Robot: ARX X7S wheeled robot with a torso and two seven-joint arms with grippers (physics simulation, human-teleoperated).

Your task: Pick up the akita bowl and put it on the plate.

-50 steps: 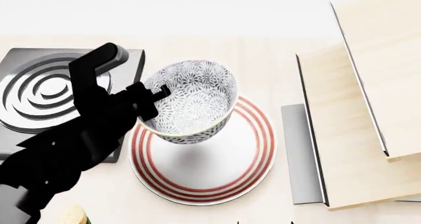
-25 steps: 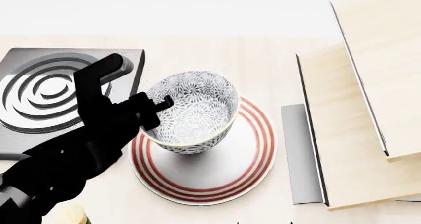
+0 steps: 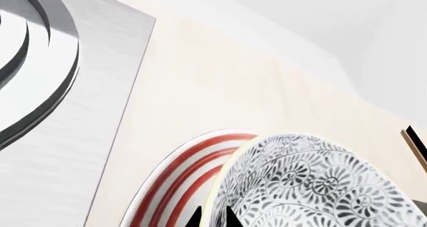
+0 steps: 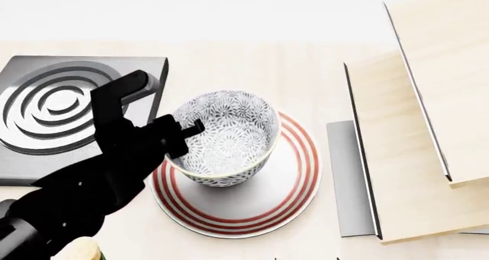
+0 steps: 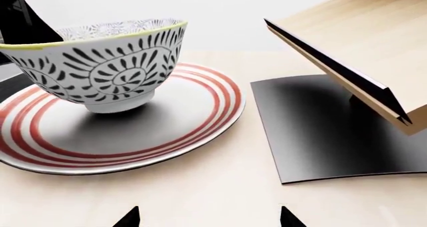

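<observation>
The akita bowl (image 4: 225, 137), white with dense grey-black floral pattern, sits over the left-centre of the red-ringed plate (image 4: 294, 180). My left gripper (image 4: 185, 128) is shut on the bowl's left rim, one finger inside and one outside, as the left wrist view shows at the gripper (image 3: 212, 218) with the bowl (image 3: 313, 187) and plate (image 3: 180, 187). In the right wrist view the bowl (image 5: 107, 67) stands slightly tilted with its foot down at the plate (image 5: 193, 122). My right gripper (image 5: 208, 218) is open over bare table in front of the plate.
A dark grey stove burner (image 4: 54, 111) lies left of the plate, partly behind my left arm. A wooden cabinet (image 4: 413, 145) on a dark grey mat (image 4: 347, 180) stands close on the right. A pale yellowish object (image 4: 80, 249) shows at the bottom left edge.
My left gripper has lowered the bowl from above the plate down onto it, and the bowl has tipped closer to level.
</observation>
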